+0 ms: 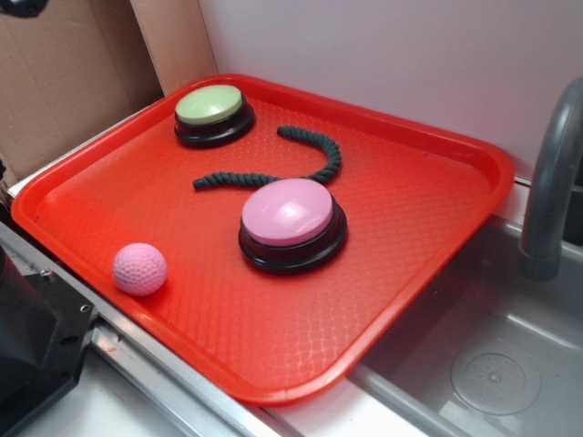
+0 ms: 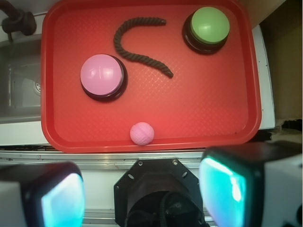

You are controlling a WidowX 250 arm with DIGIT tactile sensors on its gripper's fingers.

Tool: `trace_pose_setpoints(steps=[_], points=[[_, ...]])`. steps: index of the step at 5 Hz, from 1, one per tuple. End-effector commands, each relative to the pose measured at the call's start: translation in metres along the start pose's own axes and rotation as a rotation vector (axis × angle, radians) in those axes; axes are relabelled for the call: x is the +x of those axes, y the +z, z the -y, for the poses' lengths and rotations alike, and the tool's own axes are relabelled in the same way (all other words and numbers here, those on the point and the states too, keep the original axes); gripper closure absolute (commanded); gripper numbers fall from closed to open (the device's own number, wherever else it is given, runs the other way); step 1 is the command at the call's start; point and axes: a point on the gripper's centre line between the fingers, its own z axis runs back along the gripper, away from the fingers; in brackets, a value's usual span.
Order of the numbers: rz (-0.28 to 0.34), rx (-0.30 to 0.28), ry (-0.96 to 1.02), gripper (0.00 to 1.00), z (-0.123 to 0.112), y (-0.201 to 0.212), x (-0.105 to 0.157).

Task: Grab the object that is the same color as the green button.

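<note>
Red plastic tray [image 1: 437, 237] carried everything. Dark green rope [image 1: 273, 168] lay curved at its middle, between the green button [image 1: 211, 111] at the far left and the pink button [image 1: 291, 223], touching neither. Near the front edge sat a pink ball [image 1: 139, 269]. End effector [image 2: 142, 189] hovered wide apart, empty, short of the tray.

Ext. oblique, wrist overhead; shared tray [image 1: 474, 182]

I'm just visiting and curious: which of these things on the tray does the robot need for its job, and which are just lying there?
Needed:
green rope
green button, the colour cue
gripper, open

Just lying about:
pink button
pink ball
</note>
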Motion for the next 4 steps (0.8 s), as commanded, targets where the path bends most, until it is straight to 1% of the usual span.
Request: trace_pose_setpoints(steps=[1,2,3,4], points=[[0.0,0.0,0.0,0.0,0.0,0.0,0.0],[0.002,0.012,-0.024,0.0,-0.001,-0.007,0.014],[0.021,0.097,-0.084,0.0,-0.004,-0.018,0.031],[0.03,0.173,-0.205,0.0,-0.009,-0.038,0.055]])
